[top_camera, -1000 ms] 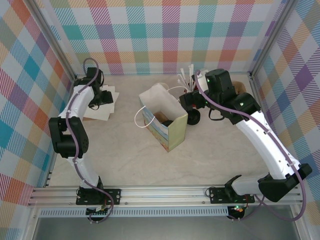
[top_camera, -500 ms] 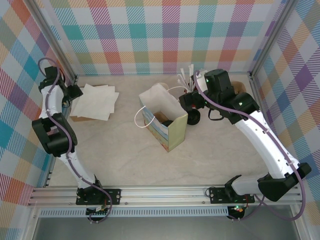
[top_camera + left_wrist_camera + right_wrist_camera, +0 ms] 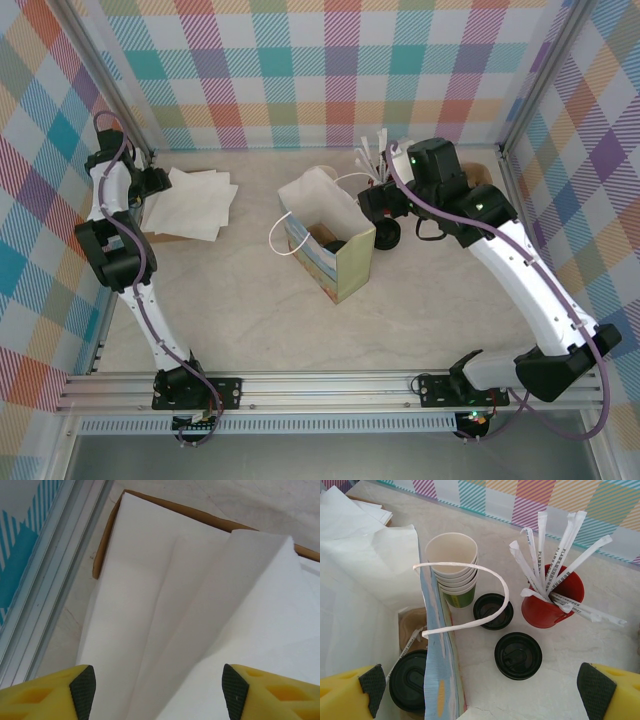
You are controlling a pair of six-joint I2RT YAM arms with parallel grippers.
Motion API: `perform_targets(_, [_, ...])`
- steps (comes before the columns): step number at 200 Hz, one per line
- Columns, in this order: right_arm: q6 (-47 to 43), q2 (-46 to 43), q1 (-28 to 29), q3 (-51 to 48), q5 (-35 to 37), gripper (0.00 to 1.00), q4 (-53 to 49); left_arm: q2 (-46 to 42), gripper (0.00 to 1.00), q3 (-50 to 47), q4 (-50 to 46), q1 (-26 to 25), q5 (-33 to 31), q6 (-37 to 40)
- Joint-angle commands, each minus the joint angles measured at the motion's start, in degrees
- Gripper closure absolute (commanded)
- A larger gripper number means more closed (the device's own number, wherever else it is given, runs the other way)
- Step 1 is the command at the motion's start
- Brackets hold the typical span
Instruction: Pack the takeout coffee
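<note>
Left gripper (image 3: 158, 687): moved, partly open, empty, over white folded paper napkins (image 3: 175, 605); aluminium edge rail (image 3: 45, 580) close on its left.
Right gripper (image 3: 482, 685): spread wide, empty; bare beige tabletop (image 3: 557, 692) beside its right finger.
Pastel paper carrier bag (image 3: 437, 680): by its left finger, held the black-lidded takeout coffee (image 3: 412, 680).
Ahead: stacked pale-green paper cups (image 3: 452, 575).

Robot test booth dressed as a coffee counter: bright plaid walls (image 3: 340, 70) close in three sides of a pale, stone-look table (image 3: 250, 320). It is framed in bare aluminium rails (image 3: 330, 388), with two white robot arms (image 3: 530, 290) bolted at the near edge. The props are café stock: a paper bag (image 3: 345, 265) holding a lidded cup (image 3: 410, 680), stacked paper cups (image 3: 452, 565), loose black lids (image 3: 518, 655), a red cup (image 3: 542, 612) of wrapped sticks, and napkins (image 3: 195, 200).
</note>
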Motion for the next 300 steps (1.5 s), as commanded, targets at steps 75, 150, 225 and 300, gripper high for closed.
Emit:
perform_targets(75, [-0.20,1.10,-0.38,1.16,0.13,0.00,-0.13,4.11,0.47,3.43,-3.65,-0.15,4.16,1.33])
perform_targets(150, [-0.47,1.36,-0.38,1.77,-0.03,0.00,-0.05,4.46,0.78,3.32,-4.32,-0.28,3.50,1.93])
perform_targets(225, [-0.22,0.45,-0.38,1.60,-2.38,0.00,0.76,-4.74,1.00,0.16,-2.95,-0.12,9.08,0.01])
perform_targets(300, [-1.10,-0.93,-0.38,0.46,-13.55,0.00,7.31,-12.43,1.00,-10.49,3.19,-1.52,24.31,-10.10])
